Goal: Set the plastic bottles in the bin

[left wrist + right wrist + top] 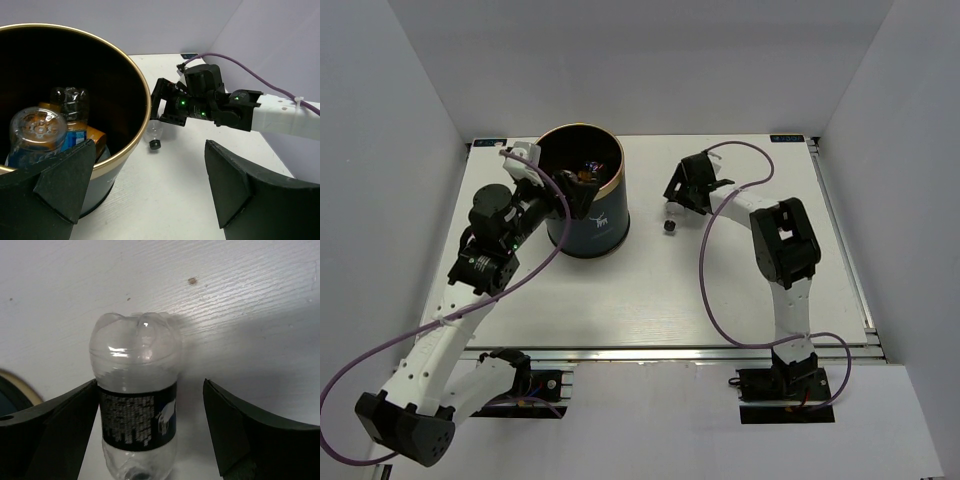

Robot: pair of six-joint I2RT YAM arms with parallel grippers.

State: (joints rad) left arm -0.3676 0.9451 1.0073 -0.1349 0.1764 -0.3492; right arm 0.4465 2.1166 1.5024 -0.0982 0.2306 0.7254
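Observation:
The dark navy bin [590,235] with a gold rim [141,95] stands at the back left. It holds clear bottles with blue labels [37,135] and an orange bottle [96,139]. My left gripper [575,190] is open and empty over the bin's near rim [150,190]. A small clear bottle with a dark label [137,405] lies on the table right of the bin, its black cap [670,228] towards me. My right gripper [682,195] is open and straddles it [150,425]. The left finger [60,430] is against the bottle; the right finger [235,425] stands apart.
The white table [660,300] has raised rails along its right and near edges. White walls enclose the back and sides. The right arm's purple cable [705,270] loops over the table in front of the bottle.

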